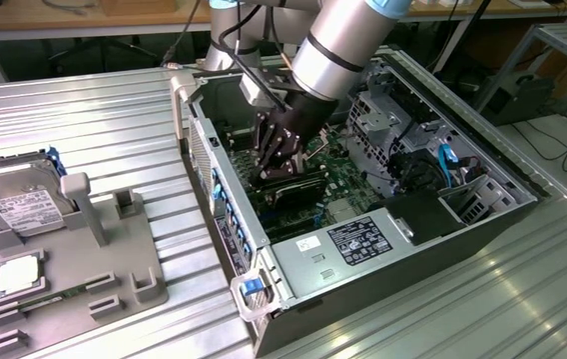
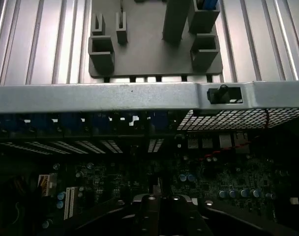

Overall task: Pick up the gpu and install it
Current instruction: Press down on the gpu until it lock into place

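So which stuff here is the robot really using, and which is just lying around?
Part of the job:
- claw, shut, down inside the computer case
- gpu, black card under the claw, over the motherboard

Just lying about:
- hard drive, in the grey holder tray
- CPU chip, on the same tray

The gpu (image 1: pixel 292 187) is a thin black card standing on edge, low inside the open case, just above the green board. Its long edge runs slantwise across the case floor, and its upper end sits under the black tool.
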`<state>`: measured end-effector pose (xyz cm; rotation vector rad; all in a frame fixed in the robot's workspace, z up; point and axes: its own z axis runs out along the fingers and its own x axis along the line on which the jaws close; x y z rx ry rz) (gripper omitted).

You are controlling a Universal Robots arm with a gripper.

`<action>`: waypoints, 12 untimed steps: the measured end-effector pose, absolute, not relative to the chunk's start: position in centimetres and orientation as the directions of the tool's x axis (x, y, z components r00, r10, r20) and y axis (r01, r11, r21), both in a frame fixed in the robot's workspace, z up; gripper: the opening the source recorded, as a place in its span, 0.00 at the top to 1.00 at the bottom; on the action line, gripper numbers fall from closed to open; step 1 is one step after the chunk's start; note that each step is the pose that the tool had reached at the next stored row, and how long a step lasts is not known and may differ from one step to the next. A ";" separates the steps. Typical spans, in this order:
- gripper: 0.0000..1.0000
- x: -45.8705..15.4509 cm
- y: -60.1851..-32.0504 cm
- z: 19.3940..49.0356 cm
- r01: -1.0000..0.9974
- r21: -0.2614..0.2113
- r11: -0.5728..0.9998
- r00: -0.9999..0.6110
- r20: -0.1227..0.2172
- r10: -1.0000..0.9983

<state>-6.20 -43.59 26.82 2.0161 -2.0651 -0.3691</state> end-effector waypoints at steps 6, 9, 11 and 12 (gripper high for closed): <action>0.89 -6.2 -43.6 28.1 -0.959 0.284 0.021 -0.025 -0.010 -1.000; 0.89 -6.2 -43.6 29.4 -0.959 0.281 0.021 -0.025 -0.010 -1.000; 0.89 -6.3 -43.6 29.9 -0.961 0.274 0.021 -0.025 -0.010 -1.000; 0.89 -6.3 -43.6 29.9 -0.965 0.263 0.021 -0.025 -0.010 -1.000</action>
